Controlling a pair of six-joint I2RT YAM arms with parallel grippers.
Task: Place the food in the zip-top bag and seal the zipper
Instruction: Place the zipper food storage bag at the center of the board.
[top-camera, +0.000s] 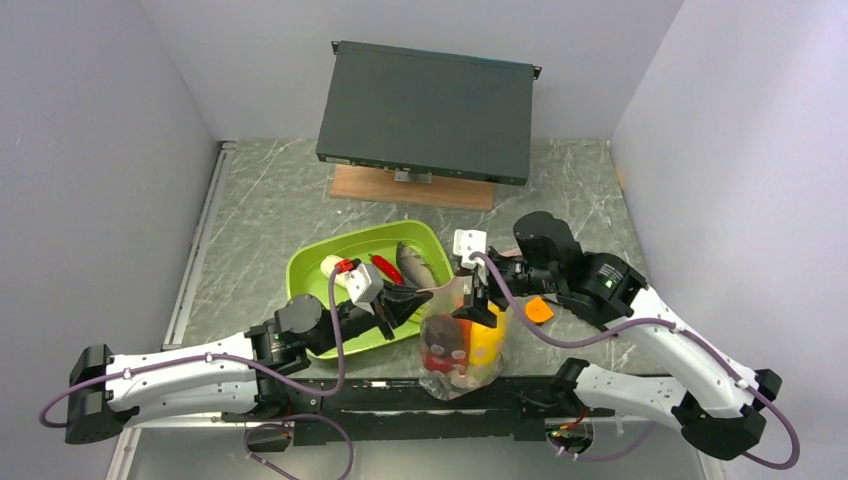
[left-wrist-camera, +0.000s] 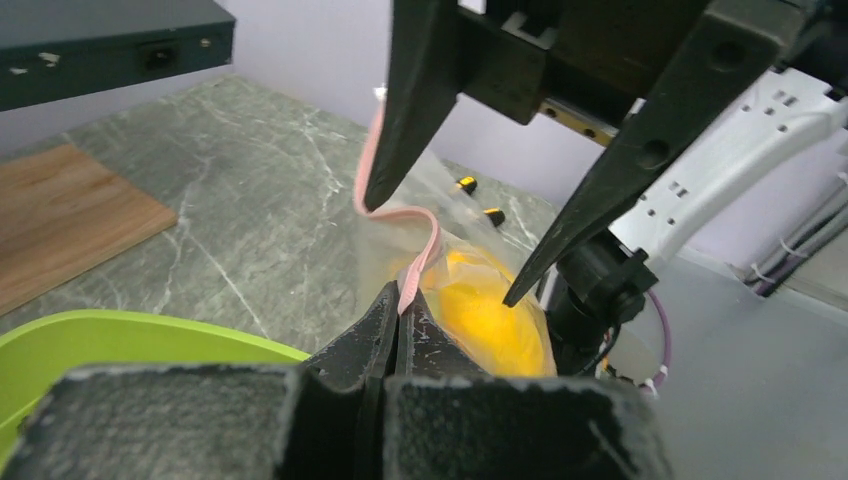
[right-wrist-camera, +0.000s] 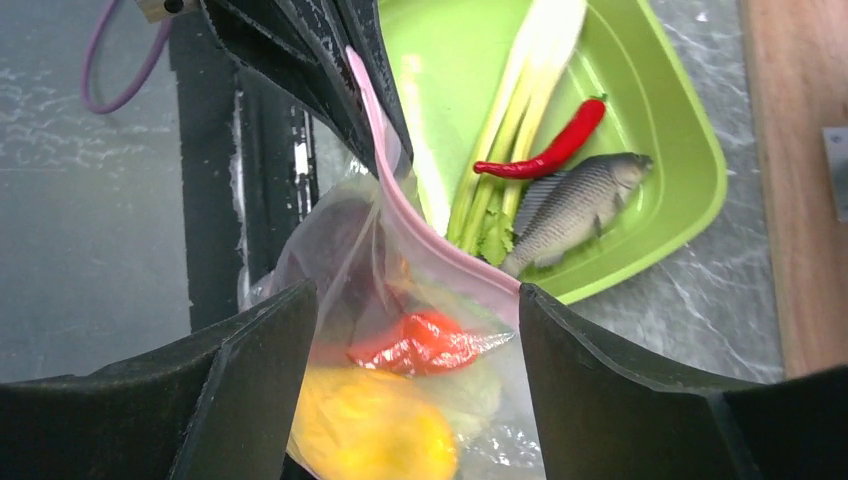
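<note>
The clear zip-top bag (top-camera: 461, 345) hangs between the arms at the near edge. It holds the yellow fruit (right-wrist-camera: 370, 425), red tomato (right-wrist-camera: 425, 340), dark purple bulb (right-wrist-camera: 335, 240) and pale green cabbage (right-wrist-camera: 470, 395). My left gripper (left-wrist-camera: 398, 300) is shut on the pink zipper strip (right-wrist-camera: 400, 220) at the bag's mouth and holds it up. My right gripper (right-wrist-camera: 415, 290) is open, with its fingers straddling the top of the bag. The grey fish (right-wrist-camera: 575, 205), red chilli (right-wrist-camera: 550, 150) and green stalks (right-wrist-camera: 500, 130) lie in the lime-green tray (right-wrist-camera: 690, 190).
A white piece (top-camera: 330, 265) also lies in the tray (top-camera: 310, 270). A small orange object (top-camera: 540, 310) sits on the table right of the bag. A black box (top-camera: 425, 110) on a wooden board (top-camera: 410, 187) stands at the back.
</note>
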